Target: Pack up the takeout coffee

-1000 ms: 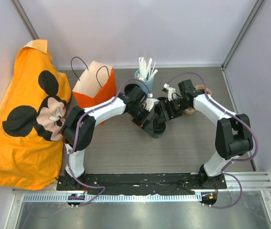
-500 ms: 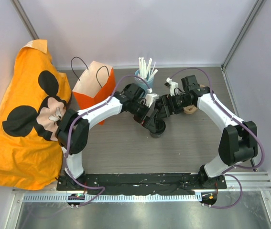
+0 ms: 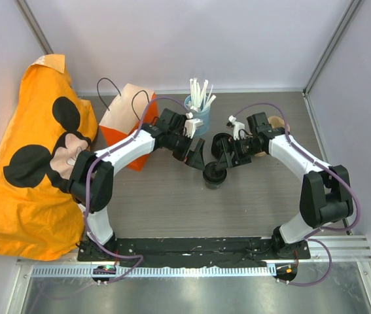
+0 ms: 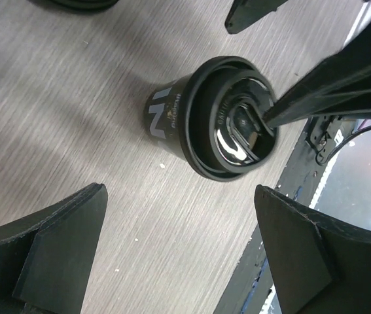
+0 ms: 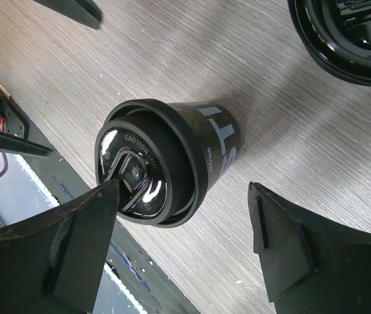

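Coffee cup (image 3: 214, 176) upright mid-table (image 3: 172, 203), lid (image 4: 237, 124) on it. Spare lid stack (image 5: 349, 46) just behind it, far side. Straw holder (image 3: 198, 110) farther back, centre. Paper bag (image 3: 127, 121) left of the holder. Cloth (image 3: 35, 163) heaped along the table's left edge.

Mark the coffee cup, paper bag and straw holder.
coffee cup (image 4: 232, 127): left wrist view, centre of lid.
paper bag (image 3: 121, 118): top view, pale upper side panel.
straw holder (image 3: 203, 116): top view, blue wall.
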Available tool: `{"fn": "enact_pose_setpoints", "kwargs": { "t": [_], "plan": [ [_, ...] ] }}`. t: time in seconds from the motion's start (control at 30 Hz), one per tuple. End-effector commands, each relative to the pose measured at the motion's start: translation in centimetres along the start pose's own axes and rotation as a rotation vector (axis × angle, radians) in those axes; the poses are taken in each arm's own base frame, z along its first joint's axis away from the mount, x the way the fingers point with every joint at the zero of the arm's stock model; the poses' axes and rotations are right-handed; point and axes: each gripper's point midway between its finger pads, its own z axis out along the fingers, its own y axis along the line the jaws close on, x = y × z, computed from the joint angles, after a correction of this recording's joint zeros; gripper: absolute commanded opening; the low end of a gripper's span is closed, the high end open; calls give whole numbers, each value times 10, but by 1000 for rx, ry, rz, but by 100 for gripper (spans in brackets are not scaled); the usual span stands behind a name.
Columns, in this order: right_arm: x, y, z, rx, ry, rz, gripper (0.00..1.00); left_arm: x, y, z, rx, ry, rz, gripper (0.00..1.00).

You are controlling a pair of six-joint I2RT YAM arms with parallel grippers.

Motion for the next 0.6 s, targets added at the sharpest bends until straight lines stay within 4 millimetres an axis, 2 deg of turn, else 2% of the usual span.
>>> {"fn": "enact_pose_setpoints", "kwargs": {
  "t": [0.0,0.37,0.57],
  "plan": [
    [-6,5,3,-23,-35,-21,84,-1,2,14,27,-3,2,100],
    [8,-10,17,-6,9,0,79,6,11,22,17,22,-20,100],
    [10,-11,20,-13,16,6,71,10,15,28,10,38,-25,100]
  ]
}}
